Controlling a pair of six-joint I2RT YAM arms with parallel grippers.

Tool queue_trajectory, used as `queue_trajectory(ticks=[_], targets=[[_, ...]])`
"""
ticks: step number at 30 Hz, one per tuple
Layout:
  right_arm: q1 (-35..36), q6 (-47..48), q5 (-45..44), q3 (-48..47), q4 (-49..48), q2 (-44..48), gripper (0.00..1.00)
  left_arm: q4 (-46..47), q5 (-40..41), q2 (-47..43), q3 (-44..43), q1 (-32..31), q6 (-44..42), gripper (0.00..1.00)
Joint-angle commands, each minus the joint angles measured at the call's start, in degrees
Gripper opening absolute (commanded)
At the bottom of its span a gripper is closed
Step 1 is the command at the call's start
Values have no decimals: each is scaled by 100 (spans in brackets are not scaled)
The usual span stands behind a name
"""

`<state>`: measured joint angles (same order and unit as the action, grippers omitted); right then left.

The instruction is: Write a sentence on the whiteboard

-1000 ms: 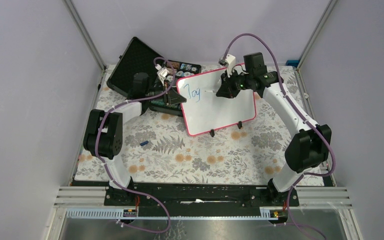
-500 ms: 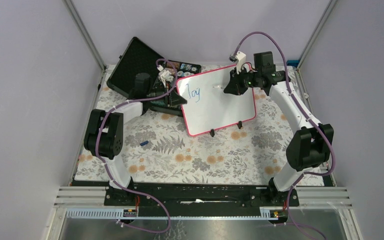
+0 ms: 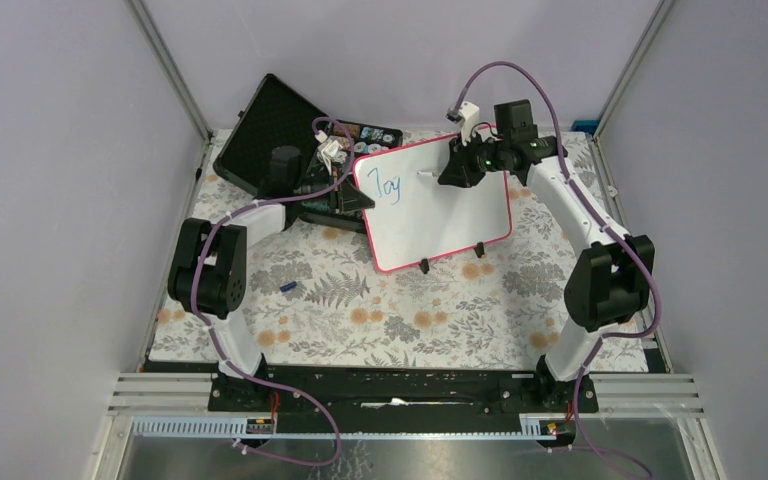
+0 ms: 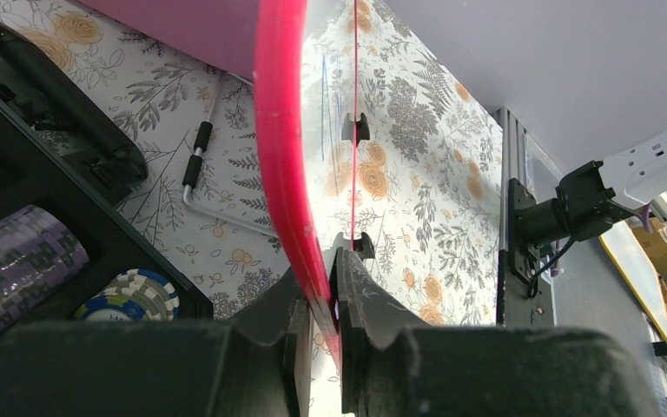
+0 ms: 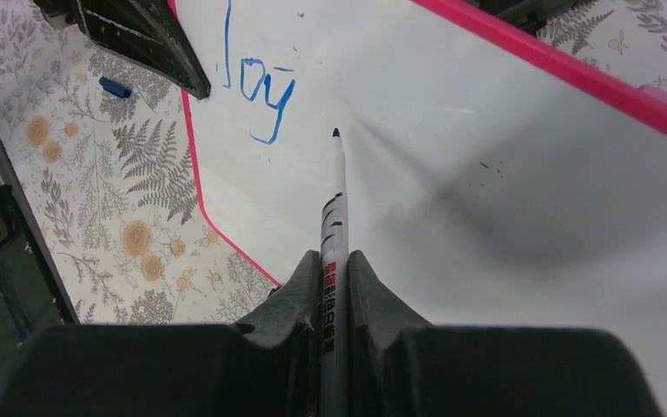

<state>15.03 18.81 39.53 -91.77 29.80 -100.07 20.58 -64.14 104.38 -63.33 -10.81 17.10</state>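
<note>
Marker (image 5: 337,182) tip is hovering beside the blue word (image 5: 260,91) on the whiteboard (image 3: 440,215), far-centre on the worktop (image 3: 410,320). Your right end effector (image 5: 334,261) is pinching the marker tight, and your left end effector (image 4: 321,282) is clamping the board's pink frame (image 4: 280,130). You're mid-sentence, so the next word is calling for light, steady contact.

We see the left arm (image 3: 260,214) and the right arm (image 3: 572,205) built of white links and bulky black joints. A purple cable (image 3: 508,70) runs along each. The left gripper (image 4: 328,268) and right gripper (image 5: 334,262) are matte black.
</note>
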Motion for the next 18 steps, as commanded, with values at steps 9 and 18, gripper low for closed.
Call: queue_trajectory(ticks=[9, 18], targets=[[103, 42, -8, -500, 9, -135, 0, 333, 69, 108, -48, -9, -163, 0], [189, 97, -175, -515, 29, -208, 0, 344, 68, 90, -16, -13, -199, 0]])
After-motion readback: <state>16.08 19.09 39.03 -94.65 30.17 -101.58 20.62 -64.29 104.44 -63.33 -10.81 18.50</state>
